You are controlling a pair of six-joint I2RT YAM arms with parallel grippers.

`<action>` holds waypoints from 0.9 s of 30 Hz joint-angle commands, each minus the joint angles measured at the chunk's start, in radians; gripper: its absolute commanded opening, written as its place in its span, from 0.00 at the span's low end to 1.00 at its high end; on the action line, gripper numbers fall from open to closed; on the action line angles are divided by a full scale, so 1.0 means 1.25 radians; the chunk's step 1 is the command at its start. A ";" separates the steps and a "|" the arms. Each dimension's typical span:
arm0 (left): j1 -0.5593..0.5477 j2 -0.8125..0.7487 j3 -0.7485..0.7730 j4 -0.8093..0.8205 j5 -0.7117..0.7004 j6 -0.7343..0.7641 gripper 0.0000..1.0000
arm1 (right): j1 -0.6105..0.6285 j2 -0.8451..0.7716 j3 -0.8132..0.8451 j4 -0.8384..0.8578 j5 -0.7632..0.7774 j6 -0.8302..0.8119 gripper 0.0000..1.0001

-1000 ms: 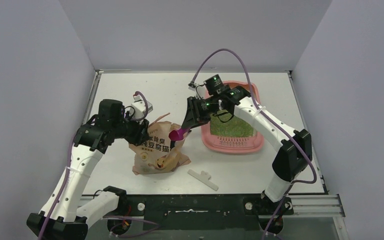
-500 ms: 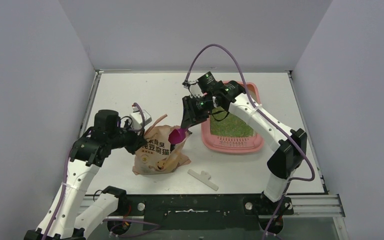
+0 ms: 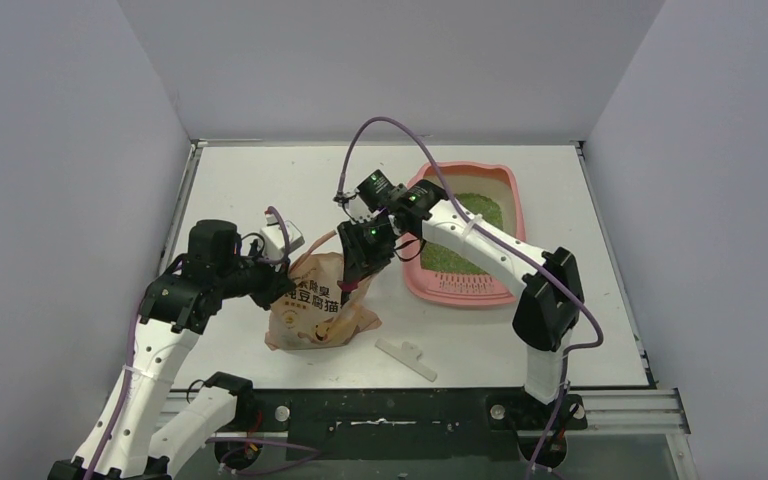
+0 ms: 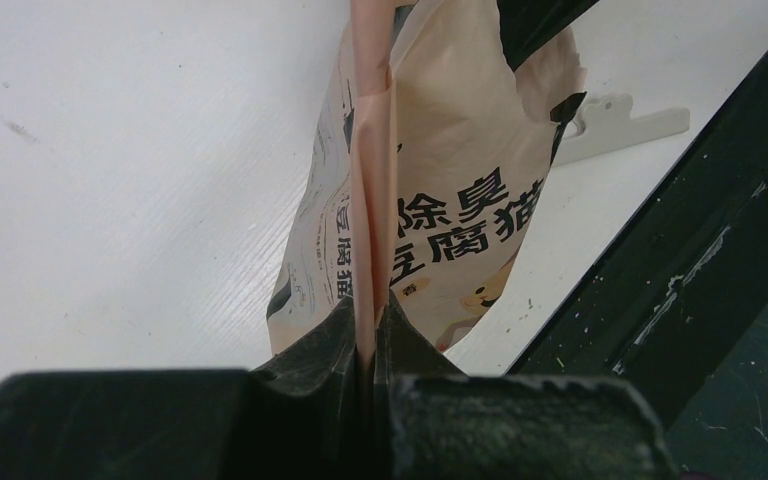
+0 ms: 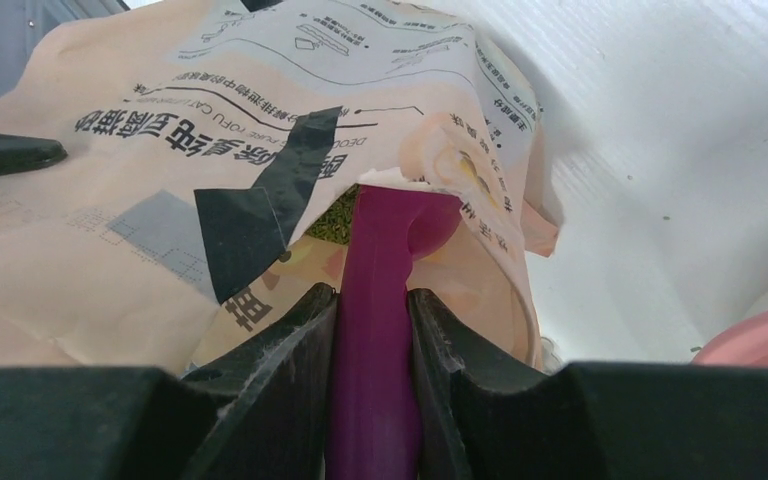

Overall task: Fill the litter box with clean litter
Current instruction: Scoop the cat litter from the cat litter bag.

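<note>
The pink litter box (image 3: 500,287) sits right of centre with a bed of green litter (image 3: 460,235) in it. A beige litter bag (image 3: 312,305) stands left of it. My left gripper (image 3: 278,280) is shut on the bag's upper edge (image 4: 368,200), holding it up. My right gripper (image 3: 355,268) is shut on the magenta scoop's handle (image 5: 375,350), and the scoop's bowl (image 5: 422,218) dips into the bag's open mouth, where some green litter (image 5: 332,218) shows. The scoop is mostly hidden by the gripper in the top view.
A white flat plastic piece (image 3: 406,358) lies on the table in front of the bag, also seen in the left wrist view (image 4: 620,120). The table's dark front rail (image 4: 700,260) runs close to the bag. Grey walls enclose the table on three sides.
My right arm has swung left and down from beside the litter box, carrying the scoop into the bag's mouth. My left arm drew back a little earlier, then held still on the bag.
</note>
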 commanded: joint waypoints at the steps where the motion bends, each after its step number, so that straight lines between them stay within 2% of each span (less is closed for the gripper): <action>1: -0.006 -0.016 0.014 0.034 0.046 0.001 0.00 | 0.005 -0.032 0.054 -0.029 0.117 0.003 0.00; 6: -0.006 -0.019 0.013 0.036 0.048 -0.001 0.00 | -0.003 -0.071 0.108 -0.059 0.192 -0.014 0.00; 10: -0.006 -0.020 0.013 0.039 0.049 -0.002 0.00 | -0.003 -0.056 0.094 -0.065 0.189 -0.024 0.00; 18: -0.007 -0.021 0.007 0.041 0.053 -0.006 0.00 | 0.009 0.011 -0.045 0.047 0.025 0.026 0.00; 27: -0.010 -0.019 0.009 0.047 0.049 -0.009 0.00 | -0.025 -0.037 -0.113 0.214 -0.144 0.124 0.00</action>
